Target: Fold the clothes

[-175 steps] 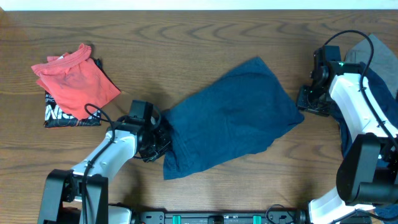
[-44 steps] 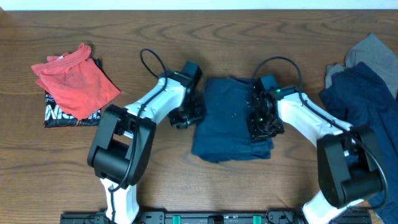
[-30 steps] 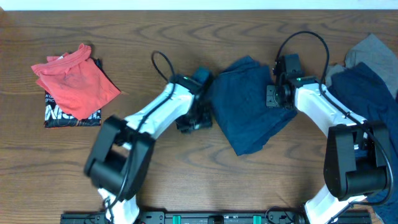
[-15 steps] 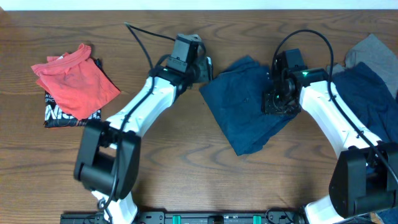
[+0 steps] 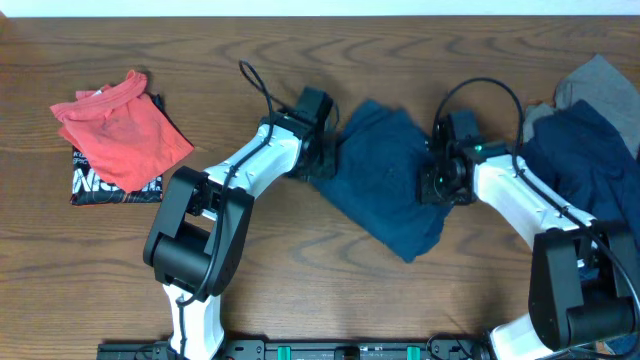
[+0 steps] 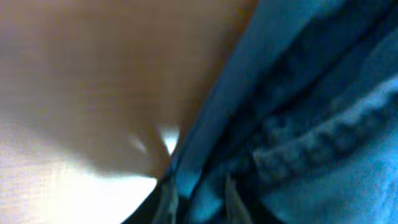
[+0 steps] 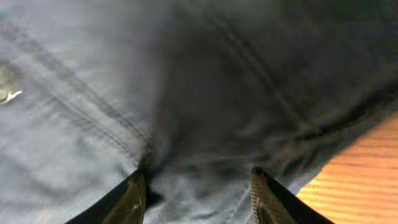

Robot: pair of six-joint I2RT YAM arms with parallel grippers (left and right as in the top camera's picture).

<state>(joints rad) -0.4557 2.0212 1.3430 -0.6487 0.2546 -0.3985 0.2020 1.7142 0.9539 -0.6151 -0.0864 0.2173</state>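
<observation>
The dark blue denim-like shorts (image 5: 385,180) lie bunched in the middle of the table. My left gripper (image 5: 322,158) is at their left edge. In the left wrist view its gripper (image 6: 200,202) has its fingers close together with blue fabric (image 6: 298,124) pinched between them; that view is blurred. My right gripper (image 5: 440,182) is on the shorts' right edge. In the right wrist view its gripper (image 7: 199,196) has its fingers (image 7: 134,198) wide apart, set down on the dark fabric (image 7: 205,93).
A coral-red top (image 5: 120,130) lies on a black white-lettered piece (image 5: 95,186) at the far left. A pile of dark blue (image 5: 580,165) and grey (image 5: 595,80) clothes sits at the right edge. The table (image 5: 300,260) is brown wood.
My left gripper came from the back of the table down to the shorts' left edge. My right gripper shifted slightly toward the front. The shorts' lower corner swung right.
</observation>
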